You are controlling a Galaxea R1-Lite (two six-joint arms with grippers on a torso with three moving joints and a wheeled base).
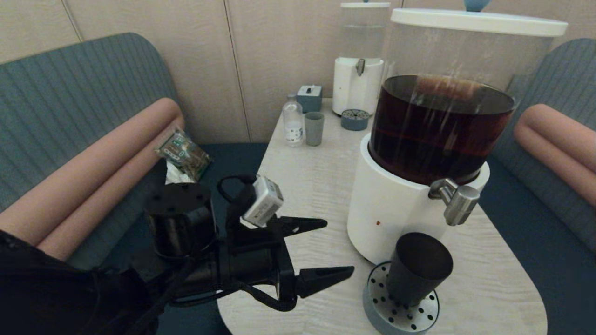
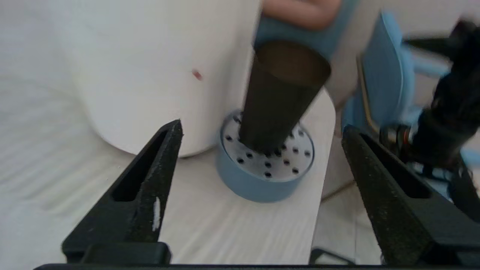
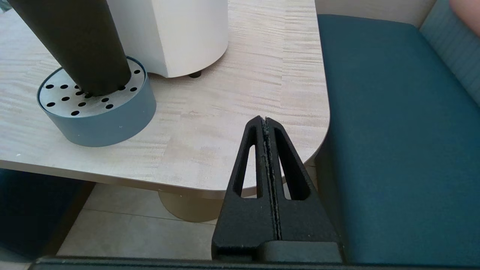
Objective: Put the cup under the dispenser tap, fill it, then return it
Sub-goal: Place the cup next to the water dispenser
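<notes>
On the perforated drip tray, at the 5 o'clock area of the table in the head view, the cup stands upright, directly below the dispenser tap. The tap juts from the white base of the large dispenser, whose clear tank holds dark brown liquid. The drip tray sits just beside that base.

At 9 o'clock from the cup, the left claw hovers over the table edge with both fingers spread wide, gripping nothing and clear of the cup. The right claw is parked near the table's corner, fingers pressed fully together and empty.

At the table's 12 o'clock end stand a smaller dispenser, a pale grey-green cup and a clear bottle.
</notes>
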